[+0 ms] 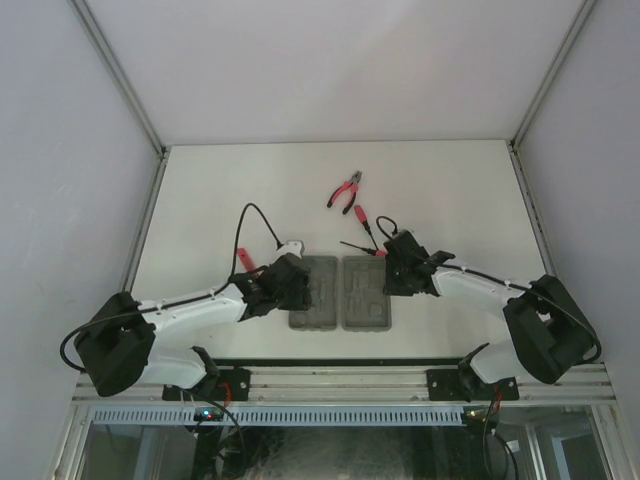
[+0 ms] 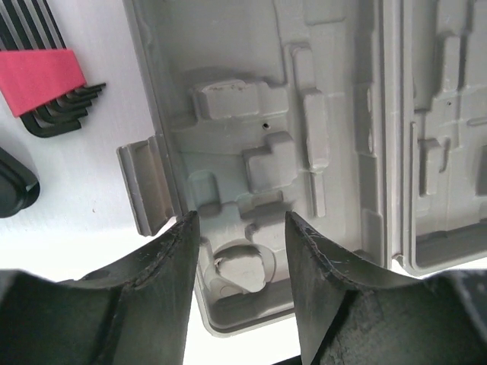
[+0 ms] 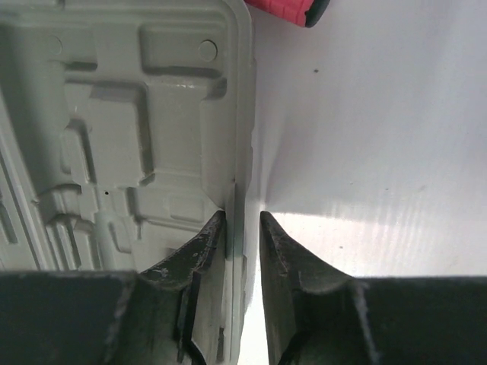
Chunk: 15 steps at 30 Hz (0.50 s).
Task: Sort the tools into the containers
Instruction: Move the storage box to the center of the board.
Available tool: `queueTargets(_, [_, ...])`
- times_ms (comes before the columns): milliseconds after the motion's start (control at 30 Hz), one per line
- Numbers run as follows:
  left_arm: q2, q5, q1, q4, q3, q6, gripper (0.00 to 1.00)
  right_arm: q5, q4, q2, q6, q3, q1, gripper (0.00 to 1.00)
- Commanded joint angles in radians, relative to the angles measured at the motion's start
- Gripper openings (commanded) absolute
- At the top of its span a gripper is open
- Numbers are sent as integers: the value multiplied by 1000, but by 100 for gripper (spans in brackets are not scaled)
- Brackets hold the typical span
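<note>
The grey case [image 1: 340, 300] lies open in two halves between my arms, its moulded slots [image 2: 236, 99] holding no tools. My left gripper [image 2: 240, 220] hangs open over the left half's near corner, with nothing between the fingers. My right gripper [image 3: 242, 217] is slightly open around the right half's outer rim [image 3: 242, 114], one finger inside the case and one outside. Red-handled pliers [image 1: 346, 192] lie farther back on the table. A thin screwdriver [image 1: 358, 246] lies just beyond the case, and a red handle end [image 3: 285, 9] shows beside the rim. The comb-like set of black keys in a red holder [image 2: 46, 80] lies left of the case.
A black cable [image 1: 250, 215] loops up from the left arm. The case's latch tab [image 2: 144, 186] sticks out on its left side, and a dark rounded object [image 2: 15, 182] lies at the left edge of the left wrist view. White walls close off the table at the sides and back.
</note>
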Motion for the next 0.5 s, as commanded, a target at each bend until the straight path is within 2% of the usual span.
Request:
queueTargets(0, [-13,-41,1,-18,74,19,55,-16,24,-56,-63,11,-18,26])
queueTargets(167, [-74,-56,3,-55,92,27,59,-34,5,-144,-89,10,-17,40])
queueTargets(333, [-149,-81,10,-113,112,33,62,-12,-28,-242,-93,10,-28,50])
queueTargets(467, [-200,-86,38,-121,92,35,65,0,-58,-309,-91,9,-42,50])
